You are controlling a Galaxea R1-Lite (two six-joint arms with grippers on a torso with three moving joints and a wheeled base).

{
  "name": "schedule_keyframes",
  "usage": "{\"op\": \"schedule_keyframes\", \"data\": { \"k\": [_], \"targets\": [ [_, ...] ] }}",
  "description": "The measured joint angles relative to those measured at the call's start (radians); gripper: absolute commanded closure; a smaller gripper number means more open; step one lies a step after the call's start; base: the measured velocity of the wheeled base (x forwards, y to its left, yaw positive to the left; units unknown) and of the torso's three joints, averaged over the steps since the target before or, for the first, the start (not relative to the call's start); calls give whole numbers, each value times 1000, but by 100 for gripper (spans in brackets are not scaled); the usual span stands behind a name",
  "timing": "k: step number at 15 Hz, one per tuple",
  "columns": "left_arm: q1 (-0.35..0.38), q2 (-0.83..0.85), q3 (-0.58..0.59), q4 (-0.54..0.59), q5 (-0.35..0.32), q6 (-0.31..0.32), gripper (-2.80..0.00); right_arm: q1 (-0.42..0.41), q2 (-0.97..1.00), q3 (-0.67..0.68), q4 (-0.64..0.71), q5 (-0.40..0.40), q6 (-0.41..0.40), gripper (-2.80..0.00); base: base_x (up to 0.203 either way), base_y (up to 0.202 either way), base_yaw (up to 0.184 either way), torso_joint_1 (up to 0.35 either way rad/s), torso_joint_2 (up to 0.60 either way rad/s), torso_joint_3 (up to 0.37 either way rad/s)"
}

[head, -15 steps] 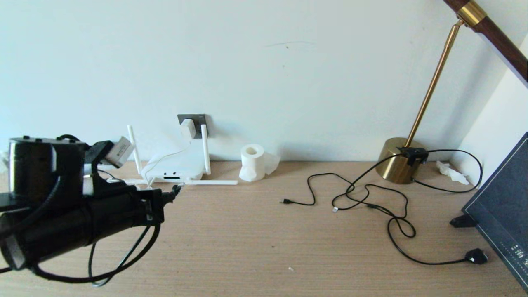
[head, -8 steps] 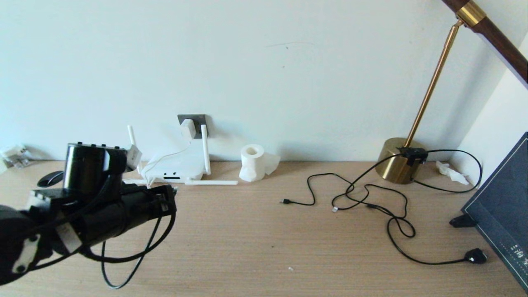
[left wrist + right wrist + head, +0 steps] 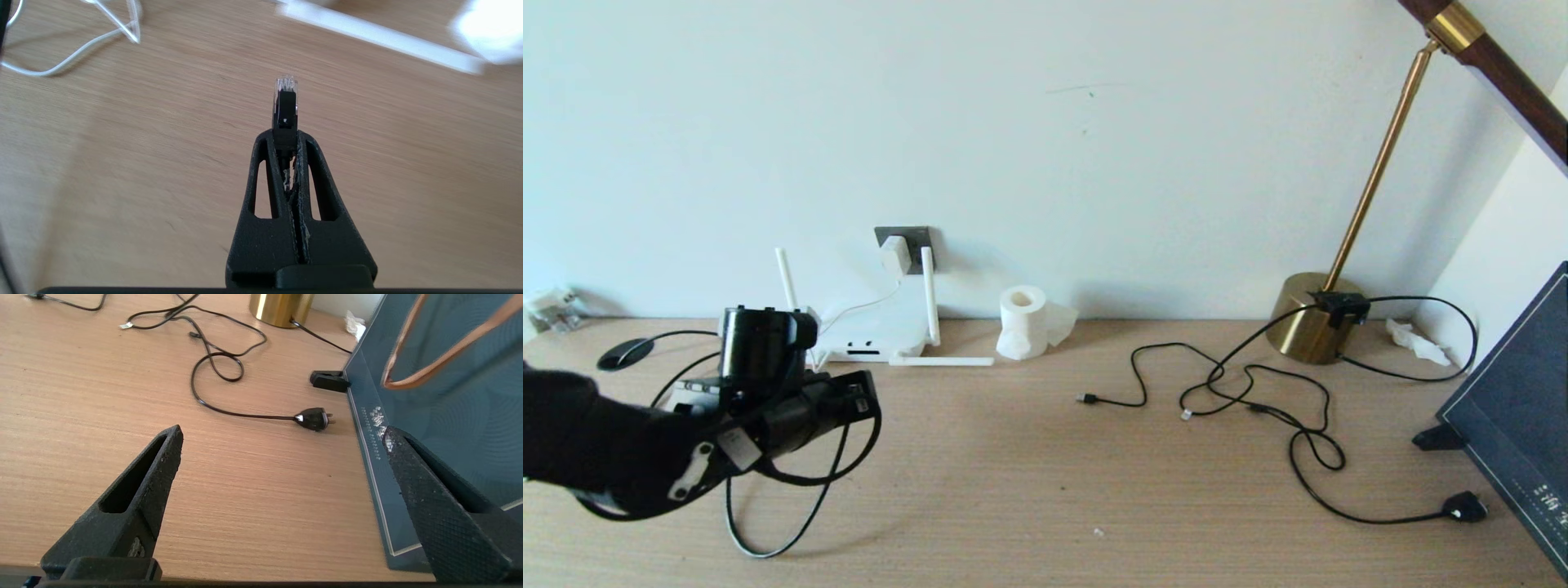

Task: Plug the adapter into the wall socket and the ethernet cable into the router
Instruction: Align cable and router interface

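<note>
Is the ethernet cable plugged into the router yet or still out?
Out. The left gripper is shut on the ethernet cable, its clear-tipped plug over bare table, short of the router.

Surface (image 3: 1029, 474): light wood grain, matt. Router (image 3: 870, 331): smooth white plastic. Ethernet cable (image 3: 284, 107): matt black boot, clear glossy plastic tip. Left end effector (image 3: 286, 136): matt black plastic, worn inner edges. Right end effector (image 3: 282, 449): black, rough textured pads. Lamp base (image 3: 1311, 318): polished brass-look metal. Tissue roll (image 3: 1023, 322): soft white paper
</note>
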Motion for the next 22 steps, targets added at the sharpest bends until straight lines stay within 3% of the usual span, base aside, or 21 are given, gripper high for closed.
{"op": "schedule_keyframes", "data": {
  "k": [9,13,22],
  "targets": [
    [149,233,-39,-267,-107,143,0,-1,-30,30,-16,-24,32,-280,0,0,0,0,0,0],
    [158,303,-101,-273,-125,150,0,-1,-30,39,28,64,182,-280,0,0,0,0,0,0],
    [157,347,-148,-274,-129,152,0,-1,-29,41,32,53,186,-280,0,0,0,0,0,0]
  ]
}}
